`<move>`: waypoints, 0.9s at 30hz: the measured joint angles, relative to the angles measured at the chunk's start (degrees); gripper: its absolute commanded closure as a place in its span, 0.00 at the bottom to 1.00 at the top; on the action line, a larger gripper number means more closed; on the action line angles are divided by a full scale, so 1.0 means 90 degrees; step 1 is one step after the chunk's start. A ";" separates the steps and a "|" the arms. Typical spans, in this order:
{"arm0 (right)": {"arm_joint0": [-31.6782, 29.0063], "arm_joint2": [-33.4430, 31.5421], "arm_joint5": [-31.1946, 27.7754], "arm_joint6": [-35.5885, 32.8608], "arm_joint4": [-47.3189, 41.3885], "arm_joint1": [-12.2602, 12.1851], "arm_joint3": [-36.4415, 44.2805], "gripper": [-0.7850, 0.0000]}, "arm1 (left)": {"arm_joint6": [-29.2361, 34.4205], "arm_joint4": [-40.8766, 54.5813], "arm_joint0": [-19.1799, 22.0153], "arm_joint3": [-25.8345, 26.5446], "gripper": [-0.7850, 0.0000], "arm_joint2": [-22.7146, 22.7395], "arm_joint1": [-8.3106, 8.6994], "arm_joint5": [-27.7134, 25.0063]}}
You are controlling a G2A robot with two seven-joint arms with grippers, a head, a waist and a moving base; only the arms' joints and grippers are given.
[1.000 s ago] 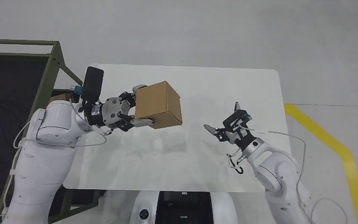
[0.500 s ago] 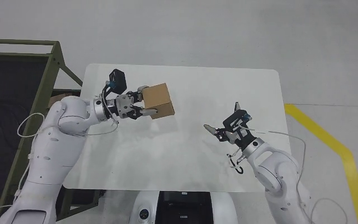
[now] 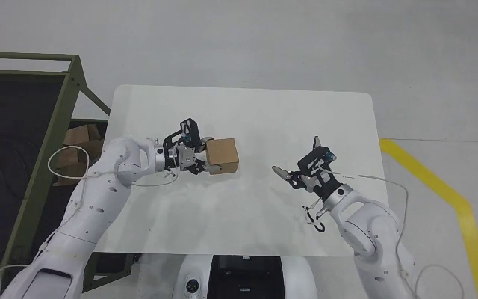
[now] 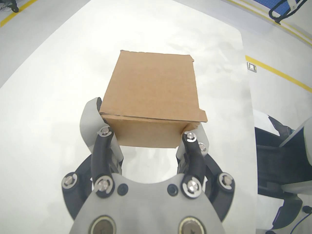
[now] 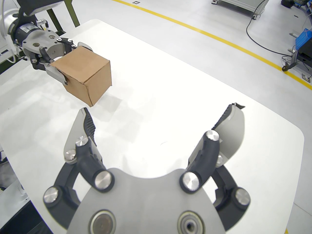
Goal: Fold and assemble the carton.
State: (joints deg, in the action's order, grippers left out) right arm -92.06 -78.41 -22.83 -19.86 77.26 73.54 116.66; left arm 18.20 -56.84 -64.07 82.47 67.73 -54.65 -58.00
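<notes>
Your left pincer [image 4: 146,115] grips the closed carton [image 3: 222,155] by two opposite sides and has brought it down from its raised tilt, low and level over the surface [image 3: 299,119], left of centre. Your right pincer [image 5: 158,110] waits wide open, well apart. The carton looks assembled; set-down seems next.

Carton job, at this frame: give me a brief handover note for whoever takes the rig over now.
Left pincer: shut on the carton, holding it by one end, low over the table; contact unclear.
Right pincer: open, empty, over the table, apart from the carton.
Done: the carton looks folded into a closed box on the faces that show.
Left: probably set it down, release, check hidden faces.
</notes>
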 measured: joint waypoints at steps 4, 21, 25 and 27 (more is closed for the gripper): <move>0.0000 0.0000 0.0000 0.0000 0.0000 0.0000 0.0000 0.00 | -0.0428 -0.0394 0.0017 -0.0181 1.00 -0.0237 -0.0008 0.0000; 0.0000 0.0000 0.0000 0.0000 0.0000 0.0000 0.0000 0.00 | -0.1273 -0.0837 0.0511 -0.0720 0.77 -0.1396 0.0113 0.0000; 0.0000 0.0000 0.0000 0.0000 0.0000 0.0000 0.0000 0.00 | -0.1429 -0.0859 0.0599 -0.0778 0.38 -0.1565 0.0174 0.0000; 0.0000 0.0000 0.0000 0.0000 0.0000 0.0000 0.0000 0.00 | -0.1498 -0.0858 0.0644 -0.0820 0.12 -0.1639 0.0207 0.0000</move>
State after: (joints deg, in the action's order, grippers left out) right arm -92.06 -78.41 -22.83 -19.86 77.26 73.54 116.66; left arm 4.72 -64.56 -58.27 75.10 52.98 -52.78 -58.00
